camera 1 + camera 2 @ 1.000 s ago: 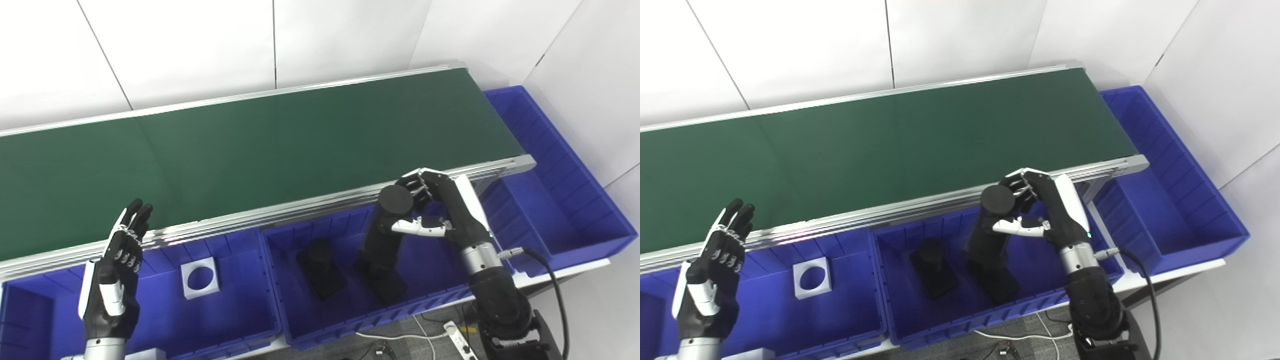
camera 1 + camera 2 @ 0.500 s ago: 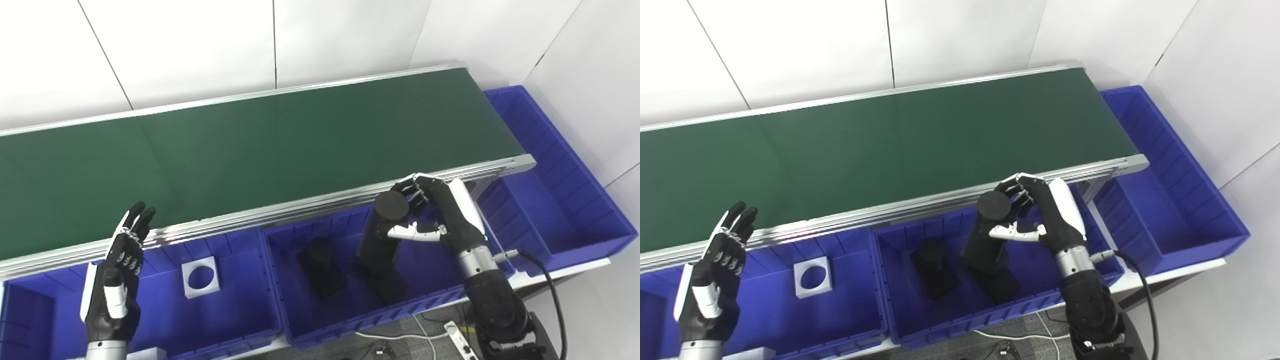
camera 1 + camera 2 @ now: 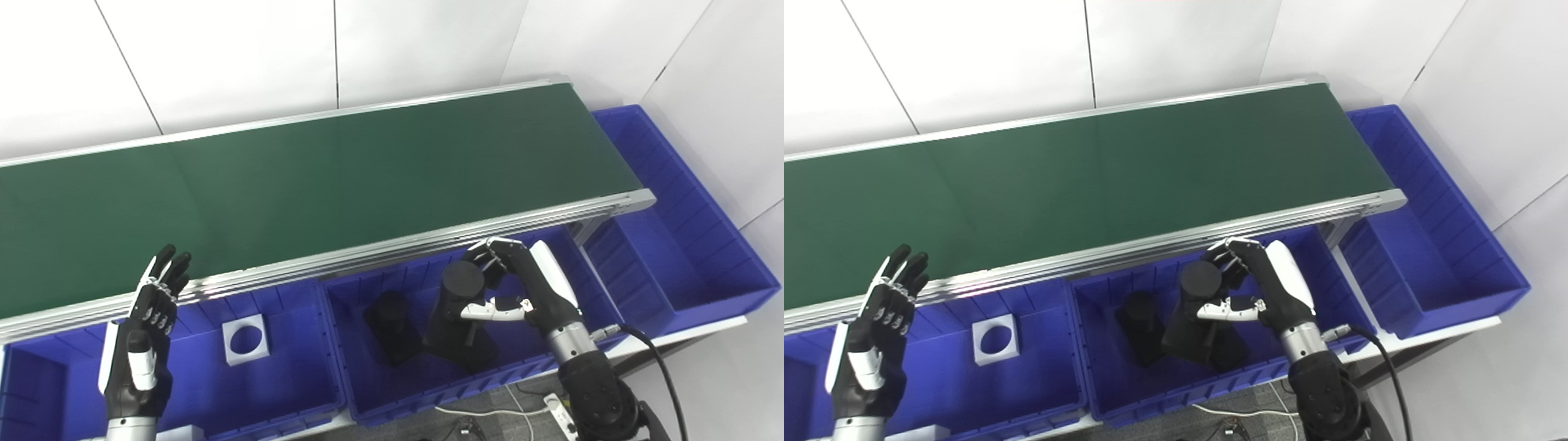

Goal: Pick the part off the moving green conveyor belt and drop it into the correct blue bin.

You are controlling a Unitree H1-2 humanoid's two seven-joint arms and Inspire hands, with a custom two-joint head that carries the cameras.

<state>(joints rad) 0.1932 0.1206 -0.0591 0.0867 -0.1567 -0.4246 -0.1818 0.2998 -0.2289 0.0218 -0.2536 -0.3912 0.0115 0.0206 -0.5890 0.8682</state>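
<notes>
White panel walls; green conveyor belt (image 3: 367, 177) bare. My right hand (image 3: 520, 288) grips the black part (image 3: 456, 306) inside the middle blue bin (image 3: 392, 404); left hand (image 3: 144, 343) spread.

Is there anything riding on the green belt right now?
No, the green belt is bare; the black part is in the right hand, down in the middle blue bin.

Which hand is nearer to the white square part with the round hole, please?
Left. The left hand hovers just left of the white square part; the right hand is far to its right, gripping a black part.

No legible txt, labels, nos. or signs anywhere.
</notes>
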